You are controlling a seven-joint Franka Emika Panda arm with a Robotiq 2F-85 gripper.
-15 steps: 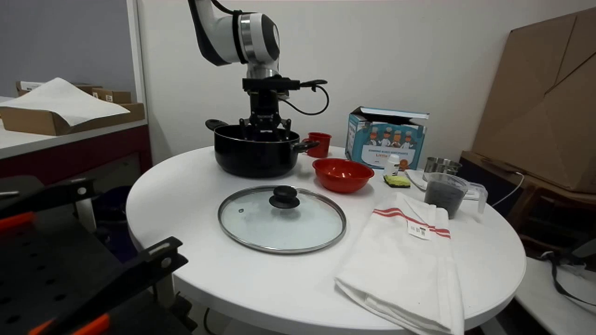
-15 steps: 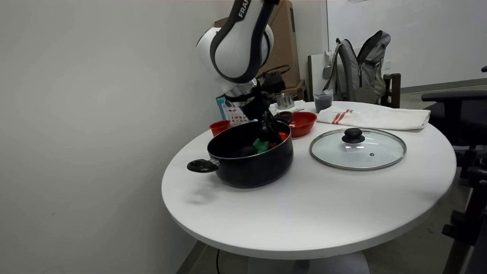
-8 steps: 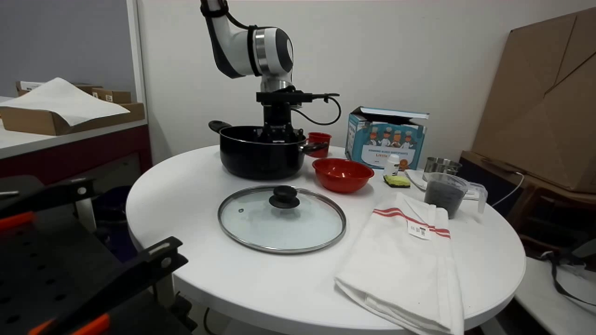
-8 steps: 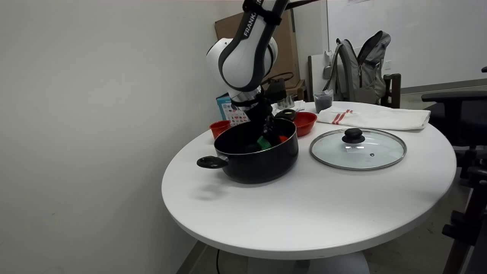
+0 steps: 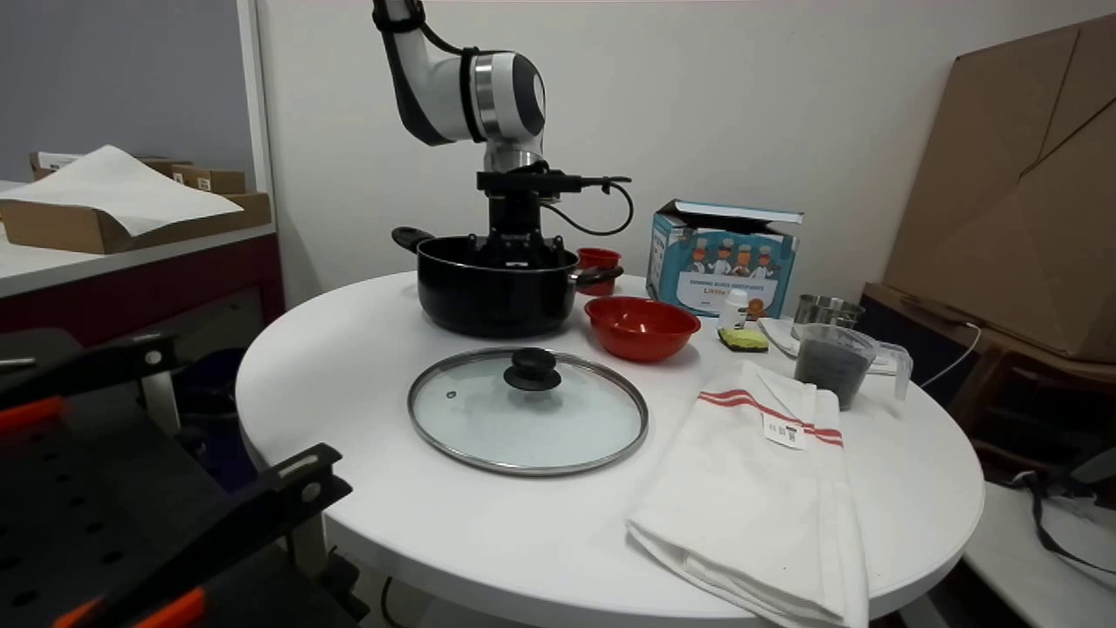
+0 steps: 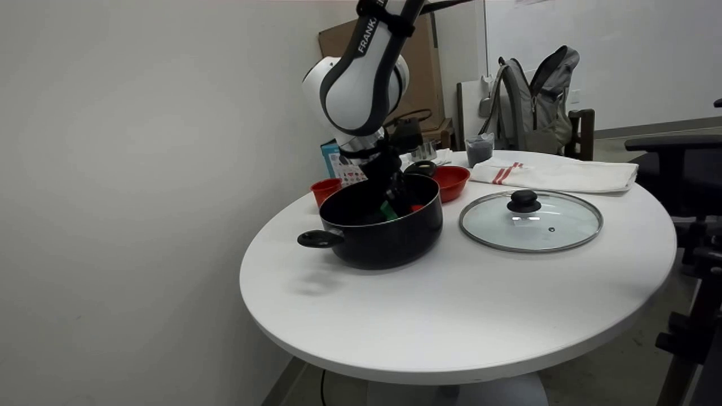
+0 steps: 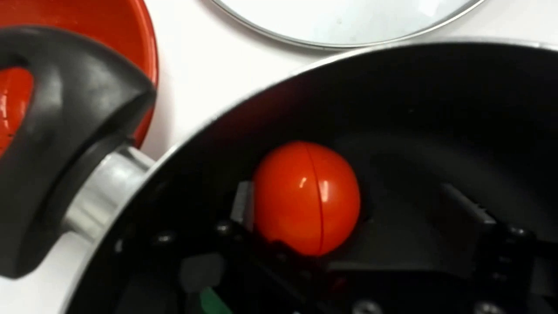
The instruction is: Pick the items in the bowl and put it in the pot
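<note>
In an exterior view, the white table (image 6: 428,321) runs bare from the black pot (image 6: 383,248) to the edge at six o'clock; glass lid (image 6: 491,223) clear at three, red bowl (image 6: 456,189) at two. Wrist view: inside the pot the gripper (image 7: 356,204) stands wide, red ball (image 7: 305,198) at its nine-o'clock side, room toward three, green piece (image 7: 214,302) at seven.

Wrist view. Green piece (image 7: 212,302): its bulk is hiding behind the pincer (image 7: 355,203). Red ball (image 7: 307,196): its lower edge is lying partly behind the pincer. Red bowl (image 7: 104,26), apart from the pincer: the view's edge is cropping it.
</note>
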